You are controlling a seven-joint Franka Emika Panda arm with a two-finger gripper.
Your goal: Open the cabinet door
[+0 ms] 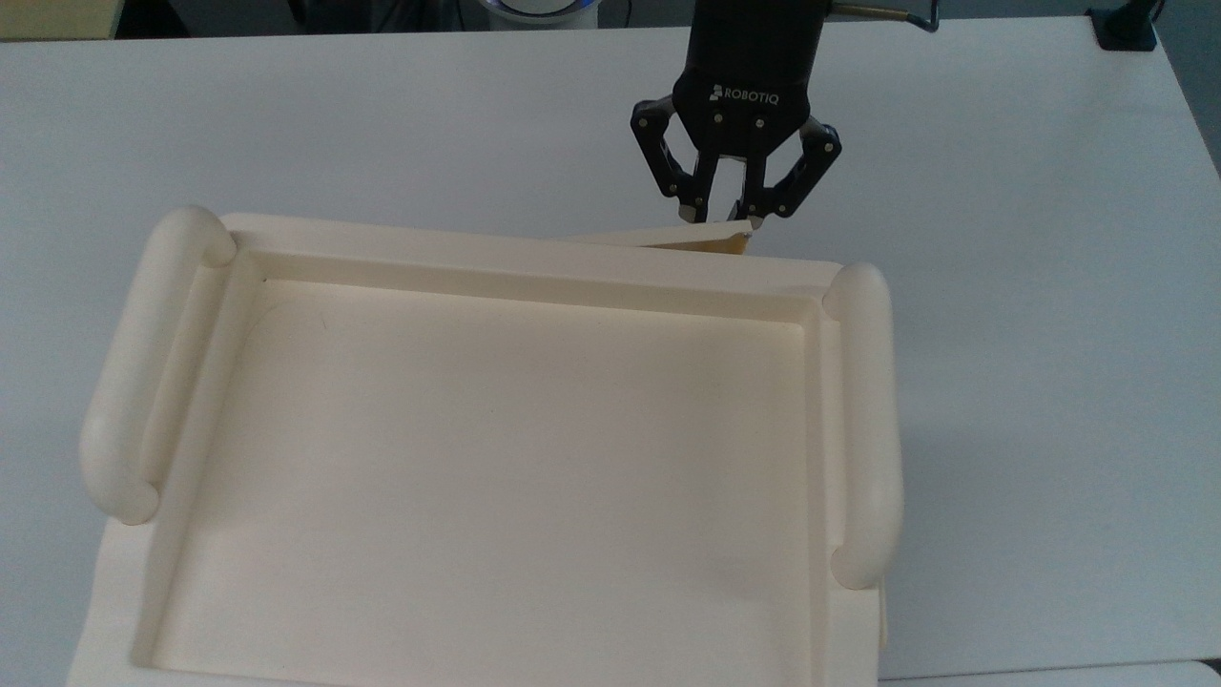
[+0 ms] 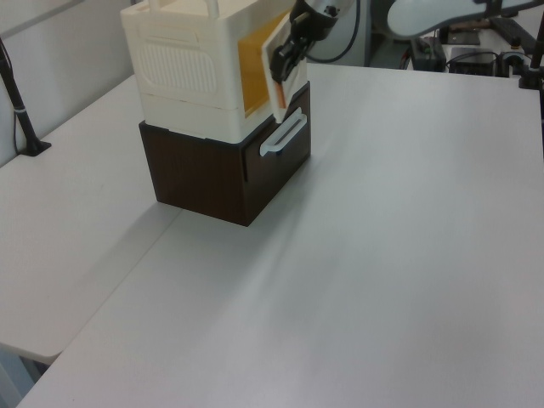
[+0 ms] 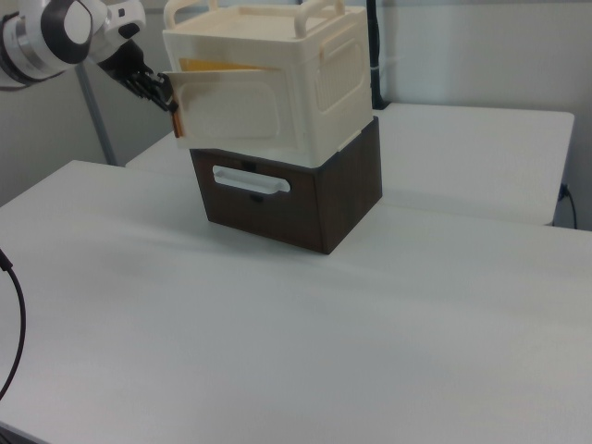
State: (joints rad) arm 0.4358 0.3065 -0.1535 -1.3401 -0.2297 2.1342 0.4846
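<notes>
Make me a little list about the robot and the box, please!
hand: hand at the free edge of the cabinet door
door: swung partly open, yellowish-tan cabinet interior showing
cabinet: cream cabinet stacked on a dark brown drawer box
drawer: white handle, shut
table: white table

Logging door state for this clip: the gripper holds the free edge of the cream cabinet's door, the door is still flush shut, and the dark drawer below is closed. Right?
Not quite. The cabinet door is not flush shut: the left view shows it swung partly out, the cabinet's yellowish-tan interior exposed. The gripper does hold its free edge, and the dark drawer below is closed.
</notes>
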